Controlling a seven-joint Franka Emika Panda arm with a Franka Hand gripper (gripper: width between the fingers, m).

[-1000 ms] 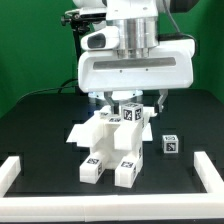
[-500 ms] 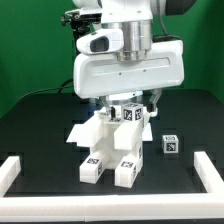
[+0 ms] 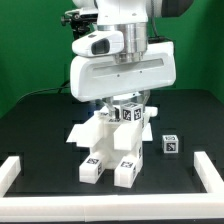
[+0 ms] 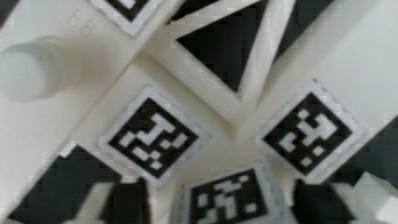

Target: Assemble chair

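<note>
Hovering low, arm (image 3: 122, 60) overhangs the chair (image 3: 112, 140).

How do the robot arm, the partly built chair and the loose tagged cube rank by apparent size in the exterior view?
1. Robot arm, though nearness may inflate it.
2. Partly built chair.
3. Loose tagged cube, clearly smallest.

bright, even light from above; soft shadows under the chair (image 3: 110, 145). exterior view fairly sharp, wrist view blurred, whites glaring.
</note>
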